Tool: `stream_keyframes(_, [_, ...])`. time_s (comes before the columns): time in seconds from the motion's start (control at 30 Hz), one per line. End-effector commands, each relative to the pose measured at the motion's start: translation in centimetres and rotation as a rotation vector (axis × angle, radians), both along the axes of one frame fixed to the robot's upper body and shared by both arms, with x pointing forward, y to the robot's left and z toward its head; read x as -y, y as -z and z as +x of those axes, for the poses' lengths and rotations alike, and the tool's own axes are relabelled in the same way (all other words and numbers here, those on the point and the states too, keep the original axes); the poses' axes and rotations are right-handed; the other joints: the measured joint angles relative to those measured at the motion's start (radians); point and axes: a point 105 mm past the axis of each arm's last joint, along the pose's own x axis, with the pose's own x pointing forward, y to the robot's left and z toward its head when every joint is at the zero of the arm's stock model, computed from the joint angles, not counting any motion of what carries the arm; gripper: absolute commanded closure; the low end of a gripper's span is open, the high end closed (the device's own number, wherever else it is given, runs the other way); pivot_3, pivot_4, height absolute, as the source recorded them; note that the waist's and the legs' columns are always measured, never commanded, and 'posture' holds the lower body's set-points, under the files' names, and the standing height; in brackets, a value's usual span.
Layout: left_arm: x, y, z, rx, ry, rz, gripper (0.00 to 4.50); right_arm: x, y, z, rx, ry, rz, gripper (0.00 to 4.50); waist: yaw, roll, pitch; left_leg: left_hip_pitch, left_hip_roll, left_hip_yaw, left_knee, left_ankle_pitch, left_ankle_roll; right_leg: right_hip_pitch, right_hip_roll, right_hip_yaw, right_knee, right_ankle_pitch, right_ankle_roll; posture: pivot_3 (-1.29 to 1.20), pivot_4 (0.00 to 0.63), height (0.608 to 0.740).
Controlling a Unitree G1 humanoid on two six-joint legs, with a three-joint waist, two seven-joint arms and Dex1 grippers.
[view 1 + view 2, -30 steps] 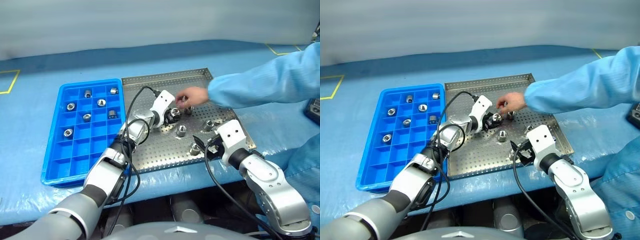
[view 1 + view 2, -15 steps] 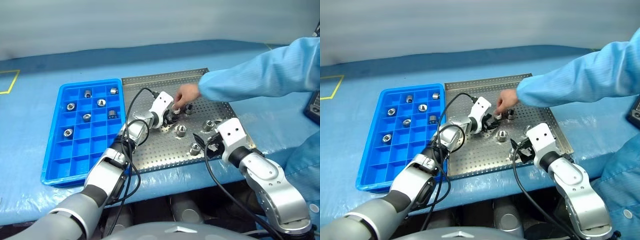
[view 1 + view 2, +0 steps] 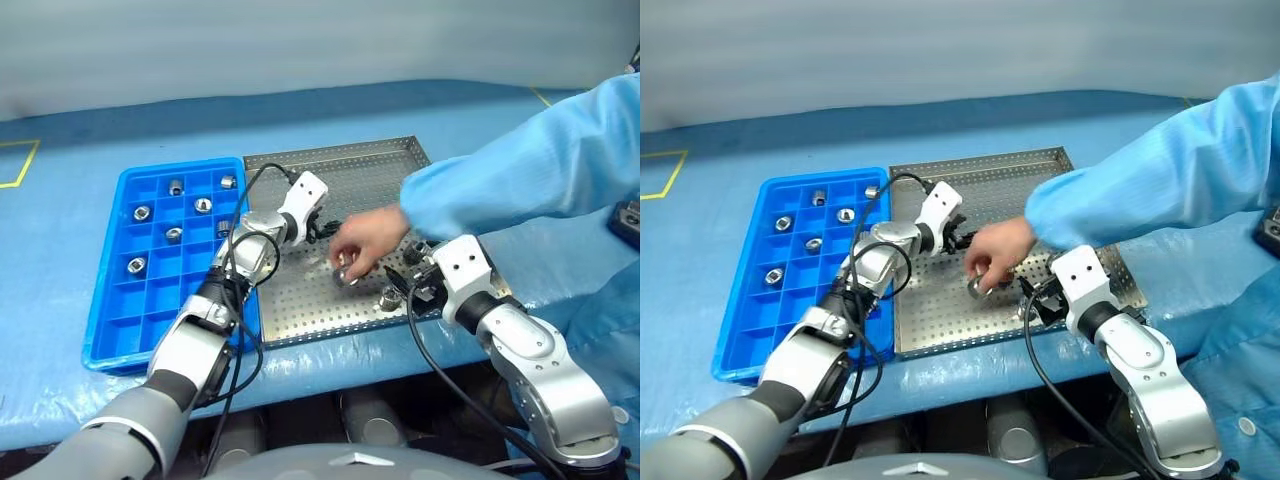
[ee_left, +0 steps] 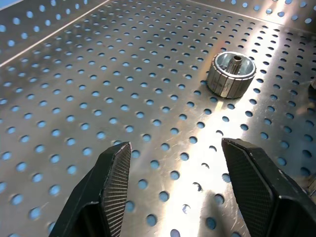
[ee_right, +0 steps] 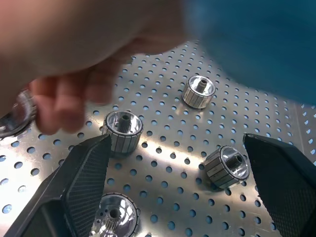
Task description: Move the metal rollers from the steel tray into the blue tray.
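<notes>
Both head views looked forward and down from above, sharing the steel tray [image 3: 375, 190] at frame centre and the blue tray [image 3: 110, 330] at left. Each wrist view sat close over the perforated floor, looking along its own end effector's fingers [image 4: 111, 190] from the lower edge.

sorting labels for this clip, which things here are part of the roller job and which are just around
Job: metal rollers, steel tray, blue tray.

Just around: a person's hand and blue sleeve reaching over the steel tray; blue table cover.
</notes>
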Motion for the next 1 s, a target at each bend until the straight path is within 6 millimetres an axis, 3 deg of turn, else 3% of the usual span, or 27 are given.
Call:
stream_keyframes(0.03, [0.1, -1.5, -0.6, 0.042, 0.045, -0.02, 1.33, -0.4, -0.9, 0.2, 0.047, -0.019, 0.006, 0.0, 0.003, 0.0, 0.0, 0.0, 0.0, 0.0, 0.0, 0.0, 0.0, 0.0, 0.0, 0.0, 0.0, 0.0, 0.0, -0.22, 0.15, 0.74])
stream_keyframes(0.33, [-0.5, -1.7, -2.0, 0.063, 0.112, -0.012, 1.33, -0.6, -0.9, 0.2, 0.044, -0.028, 0.001, 0.0, 0.009, 0.0, 0.0, 0.0, 0.0, 0.0, 0.0, 0.0, 0.0, 0.0, 0.0, 0.0, 0.0, 0.0, 0.0, -0.21, 0.15, 0.74])
stream_keyframes(0.53, [-0.8, -4.7, -6.0, 0.06, 0.388, -0.057, 1.33, -0.7, -0.7, 0.0, 0.032, -0.037, 0.013, 0.0, 0.004, 0.0, 0.0, 0.0, 0.001, 0.0, -0.001, 0.0, 0.0, -0.001, 0.0, 0.0, 0.0, 0.0, 0.0, -0.21, 0.15, 0.74])
stream_keyframes(0.77, [-2.8, -2.4, -10.9, -0.029, 0.624, 0.137, 1.33, -1.6, -0.7, -0.7, 0.022, -0.097, 0.035, 0.0, 0.006, 0.002, -0.001, 0.001, 0.001, 0.001, 0.0, 0.0, 0.0, 0.0, 0.0, 0.0, 0.001, 0.0, -0.001, -0.21, 0.15, 0.74])
stream_keyframes(1.0, [-2.2, 0.3, -11.1, -0.037, 0.623, 0.228, 1.33, -2.8, -0.7, -1.0, 0.018, -0.163, 0.059, 0.0, 0.013, 0.001, -0.001, 0.001, 0.001, 0.001, 0.001, 0.0, 0.0, 0.0, 0.0, 0.0, 0.001, 0.0, -0.001, -0.2, 0.15, 0.74])
